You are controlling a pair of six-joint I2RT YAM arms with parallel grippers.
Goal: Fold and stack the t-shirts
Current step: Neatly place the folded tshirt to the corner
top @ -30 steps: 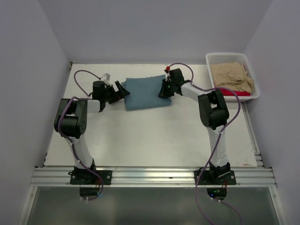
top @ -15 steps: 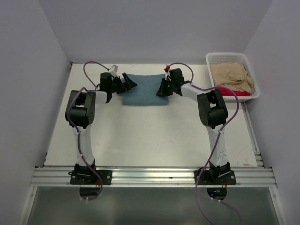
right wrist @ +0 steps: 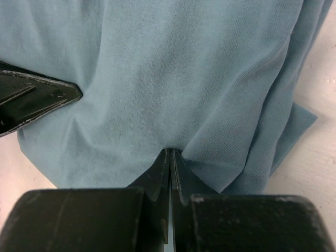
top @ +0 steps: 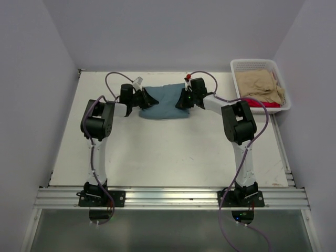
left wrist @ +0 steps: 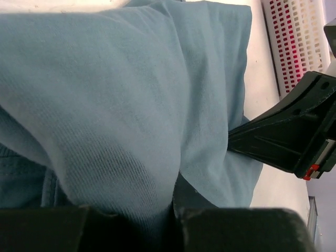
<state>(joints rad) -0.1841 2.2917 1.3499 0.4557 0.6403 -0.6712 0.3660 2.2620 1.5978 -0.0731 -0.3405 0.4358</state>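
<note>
Here we see a white table (top: 157, 152) closed in on three sides by plain pale grey walls (top: 168, 31). An aluminium rail (top: 173, 198) along its near edge carries both arm bases. A white mesh basket (top: 237, 67) sits at the far right corner. In it a tan t-shirt (top: 260, 85) lies crumpled over a red t-shirt (top: 269, 104), of which only a strip shows.

The teal-blue t-shirt (top: 167, 101) is at the far middle of the table, gathered into a small, thick packet of several layers. Its soft knit cloth is bunched and creased, and one loose corner pokes out onto the white surface in the right wrist view.

The shirt lies between the two grippers, which face each other across it. The left gripper (top: 147, 100) meets its left edge with its fingers drawn together on a bunch of the cloth, which runs down into the narrow seam between them. The right gripper (top: 182, 100) meets the right edge, its fingers pressed tight and pinching a fold. We cannot tell whether the cloth between them is raised off the table.
</note>
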